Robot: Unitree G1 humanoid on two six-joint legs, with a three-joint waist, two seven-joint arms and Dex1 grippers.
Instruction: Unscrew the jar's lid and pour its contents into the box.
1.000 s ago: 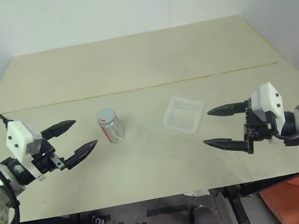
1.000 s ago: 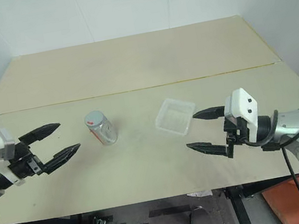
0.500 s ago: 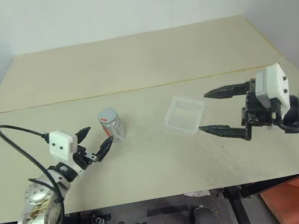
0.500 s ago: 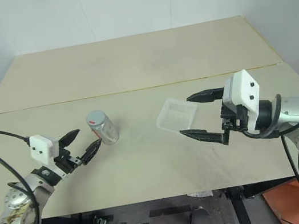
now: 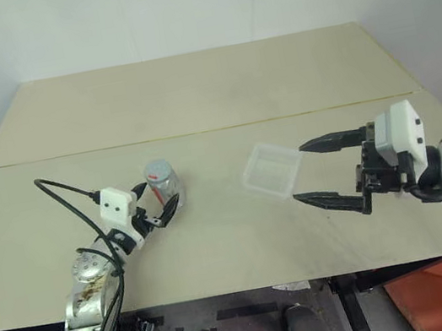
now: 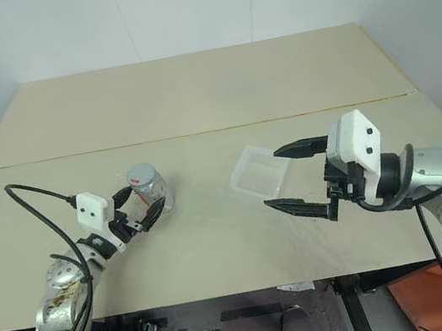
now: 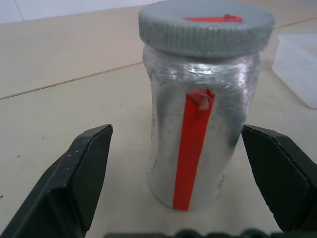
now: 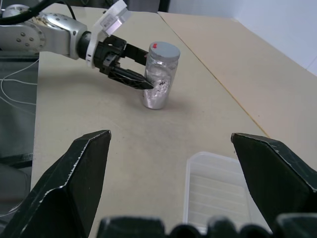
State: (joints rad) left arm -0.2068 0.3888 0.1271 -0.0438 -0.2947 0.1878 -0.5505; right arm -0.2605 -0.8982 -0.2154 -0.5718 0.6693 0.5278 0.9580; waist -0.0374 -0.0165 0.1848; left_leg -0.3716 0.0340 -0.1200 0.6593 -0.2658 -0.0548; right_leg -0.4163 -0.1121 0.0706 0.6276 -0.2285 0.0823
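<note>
1. Left gripper (image 5: 153, 204) wide open, fingers either side of jar, not touching, nothing held.
2. Jar (image 5: 163, 185) upright on table (image 5: 191, 93), long axis vertical, lid (image 7: 206, 27) up.
3. Box (image 5: 271, 168) flat, right of jar.
4. Right gripper (image 5: 314, 171) wide open, empty, beside box.

table (image 5: 191, 93): beige, seam across | wall (image 5: 176, 6): plain white | floor (image 5: 425, 301): orange patch
</note>
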